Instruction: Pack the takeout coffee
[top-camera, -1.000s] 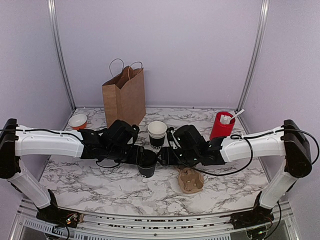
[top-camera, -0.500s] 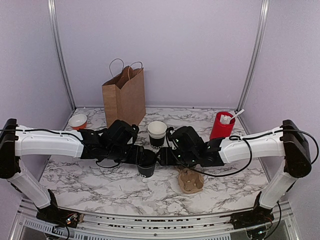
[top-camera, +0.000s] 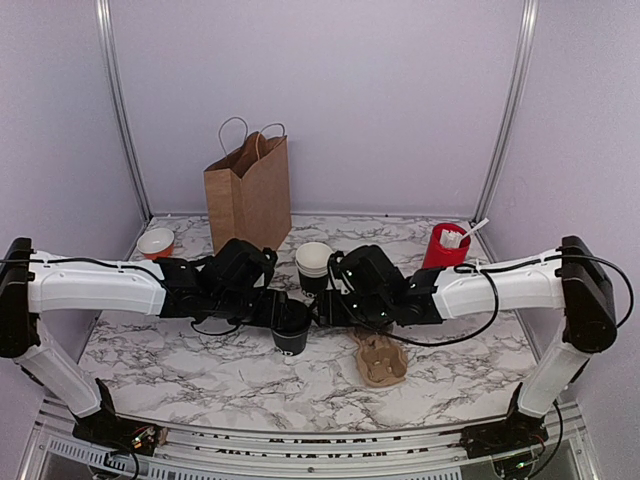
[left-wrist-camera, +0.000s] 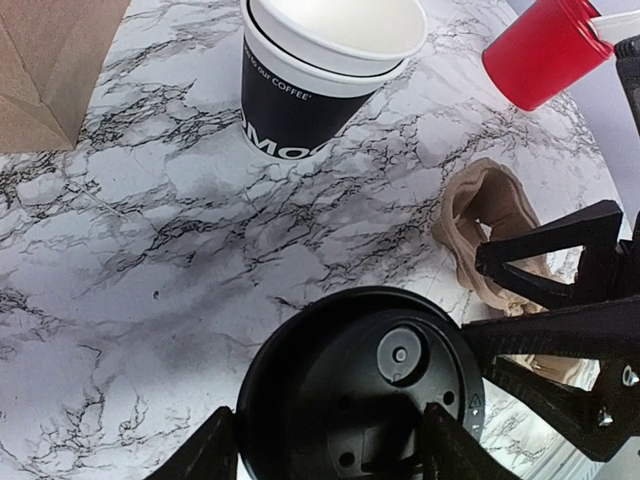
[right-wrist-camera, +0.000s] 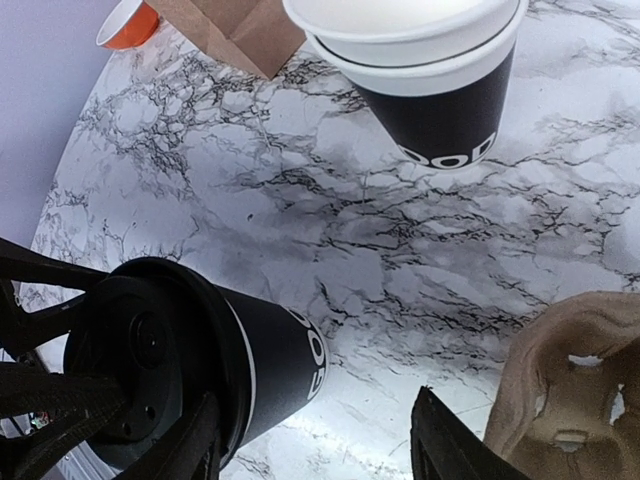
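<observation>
Coffee (top-camera: 292, 338): black cup, lid (left-wrist-camera: 360, 385) on, upright, over middle of table (top-camera: 200, 370), between both grippers; resting or raised, unclear.
Left gripper (left-wrist-camera: 328, 455): in from 9 o'clock, fingers clasped on either side of coffee.
Right gripper (right-wrist-camera: 320, 445): in from 3 o'clock, jaws spread, nothing grasped; one finger at cup wall, contact unclear.
Stack (top-camera: 314, 265): 1 o'clock of coffee, near.
Carrier (top-camera: 381, 360): 4 o'clock, apart from cup.
Bag (top-camera: 250, 195): 11 o'clock, upright, at back.
Red cup (top-camera: 443, 252): 2 o'clock, well apart.
</observation>
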